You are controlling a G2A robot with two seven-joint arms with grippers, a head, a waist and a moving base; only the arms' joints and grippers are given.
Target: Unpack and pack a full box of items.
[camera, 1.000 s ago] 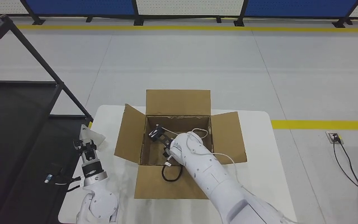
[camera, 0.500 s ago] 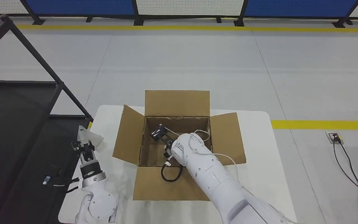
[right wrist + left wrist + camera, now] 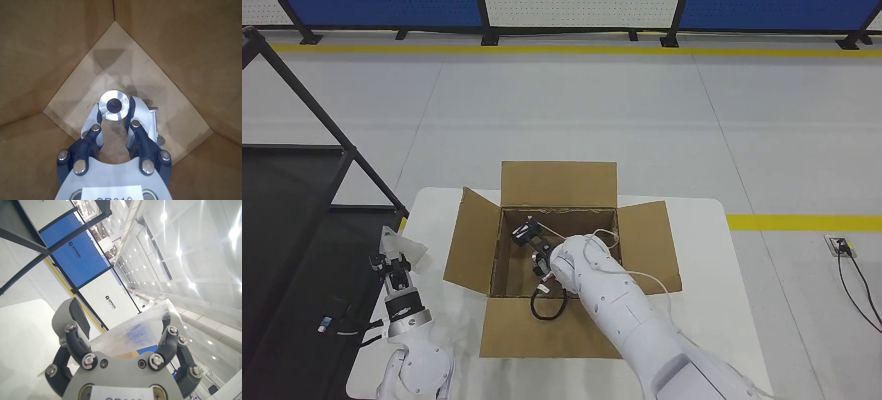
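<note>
While clenched, as right gripper [image 3: 115, 109], on the top flange of a metal spool [image 3: 121, 100], sits low inside the cardboard box [image 3: 558, 183], just beside a second spool [image 3: 154, 123]. Risks slip or tilt on lifting, from so narrow a hold on metal; may knock the neighbour. Farther out, beside the box: left gripper [image 3: 121, 313] spread wide, clear bag [image 3: 136, 328] leaning loose against it, apt to drop.

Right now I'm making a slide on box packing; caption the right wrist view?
The right gripper closed on a flanged metal part inside the cardboard box, a second part beside it.
</note>
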